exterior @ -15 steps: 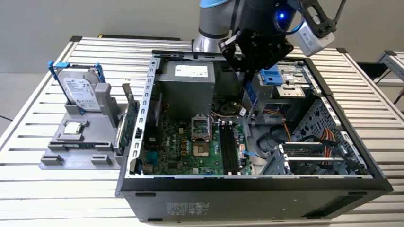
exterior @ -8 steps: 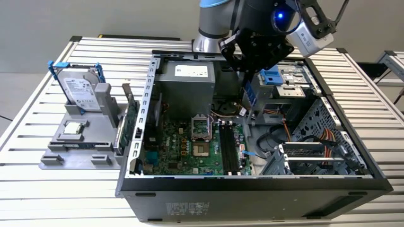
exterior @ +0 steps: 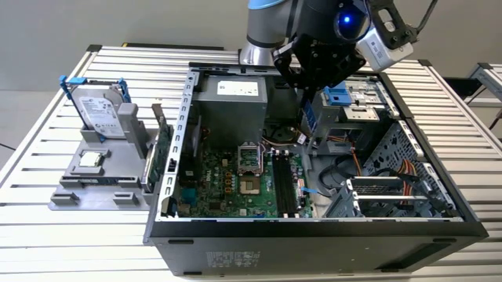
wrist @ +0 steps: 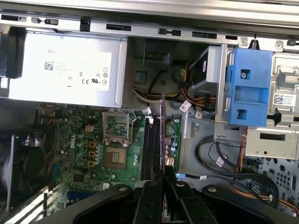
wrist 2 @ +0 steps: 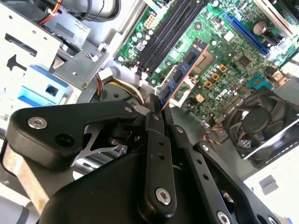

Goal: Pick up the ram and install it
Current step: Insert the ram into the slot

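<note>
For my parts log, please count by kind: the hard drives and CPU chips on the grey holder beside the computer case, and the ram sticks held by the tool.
hard drive: 1
CPU chip: 1
ram stick, held in the tool: 1
Total: 3

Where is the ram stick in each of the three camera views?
Exterior view: the ram hangs from the gripper, over the open case.
Second wrist view: the ram juts out of the gripper, above the motherboard.
First wrist view: the ram is edge-on, a thin line extending from the gripper.
Shared landmark: the black memory slots.
</note>
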Action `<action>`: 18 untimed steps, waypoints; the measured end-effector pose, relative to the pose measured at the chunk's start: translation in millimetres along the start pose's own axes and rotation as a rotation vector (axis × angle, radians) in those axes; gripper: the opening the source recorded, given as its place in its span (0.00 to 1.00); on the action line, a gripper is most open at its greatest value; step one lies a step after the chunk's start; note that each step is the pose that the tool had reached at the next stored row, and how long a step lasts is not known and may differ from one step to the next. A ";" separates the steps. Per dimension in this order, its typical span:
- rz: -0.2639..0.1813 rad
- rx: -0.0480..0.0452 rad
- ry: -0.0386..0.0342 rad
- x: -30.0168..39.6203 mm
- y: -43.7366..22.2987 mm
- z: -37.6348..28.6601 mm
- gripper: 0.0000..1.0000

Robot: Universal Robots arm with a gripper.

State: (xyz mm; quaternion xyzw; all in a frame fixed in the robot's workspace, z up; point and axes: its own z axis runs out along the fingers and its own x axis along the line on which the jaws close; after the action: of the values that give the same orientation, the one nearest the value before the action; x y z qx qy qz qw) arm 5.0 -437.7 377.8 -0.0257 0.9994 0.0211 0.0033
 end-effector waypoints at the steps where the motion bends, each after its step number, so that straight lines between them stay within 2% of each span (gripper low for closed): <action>1: 0.008 0.0000 -0.0003 0.0 0.0 0.0 0.00; 10: 0.088 -0.0013 -0.0038 0.1 0.0 0.0 0.00; 18: 0.094 -0.0015 -0.0040 0.1 -0.1 0.6 0.00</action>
State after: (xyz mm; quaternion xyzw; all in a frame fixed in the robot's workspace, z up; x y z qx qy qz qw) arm 4.8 -437.8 377.2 0.0212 0.9995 0.0220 0.0043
